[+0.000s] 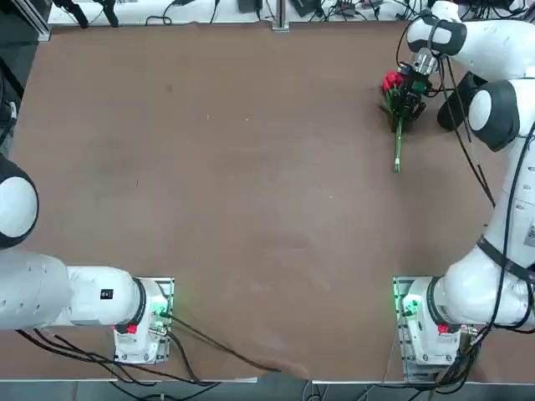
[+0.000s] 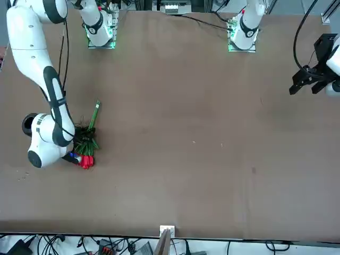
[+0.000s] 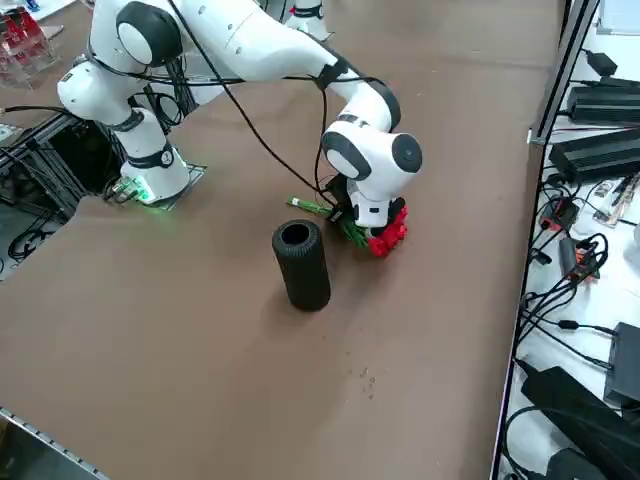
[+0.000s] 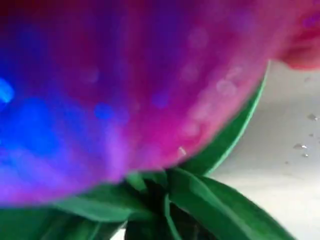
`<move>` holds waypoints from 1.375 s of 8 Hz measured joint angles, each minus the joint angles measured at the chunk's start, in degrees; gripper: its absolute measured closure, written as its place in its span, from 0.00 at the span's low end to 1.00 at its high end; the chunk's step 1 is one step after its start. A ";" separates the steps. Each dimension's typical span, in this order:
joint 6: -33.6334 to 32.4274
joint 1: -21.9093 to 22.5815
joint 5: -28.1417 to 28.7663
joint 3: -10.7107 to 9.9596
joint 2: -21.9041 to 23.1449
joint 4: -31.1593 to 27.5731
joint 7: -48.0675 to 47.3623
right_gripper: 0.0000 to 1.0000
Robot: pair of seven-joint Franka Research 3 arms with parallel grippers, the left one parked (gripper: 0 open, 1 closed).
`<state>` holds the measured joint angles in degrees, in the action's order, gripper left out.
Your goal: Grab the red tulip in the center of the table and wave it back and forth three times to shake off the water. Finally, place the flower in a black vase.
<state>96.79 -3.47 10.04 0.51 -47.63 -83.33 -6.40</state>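
The red tulip [image 1: 396,104] lay on the table [image 1: 234,184] beside the upright black vase [image 3: 301,264], unlifted. The right gripper [image 1: 408,93] was down over its leaves, grip unclear. Waving and vase placement apparently remained.

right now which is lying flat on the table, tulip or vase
The tulip lies flat, stem along the table, under the right gripper. The vase stands upright nearby, mouth up.
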 joint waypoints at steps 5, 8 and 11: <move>0.71 -0.21 0.01 -0.02 0.38 2.14 1.66 0.80; 1.28 -2.21 4.90 -0.13 3.01 2.97 1.60 0.80; 4.52 -1.82 5.78 0.24 10.35 4.40 0.15 0.80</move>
<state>101.31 -5.28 15.83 0.75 -37.28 -78.93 -6.25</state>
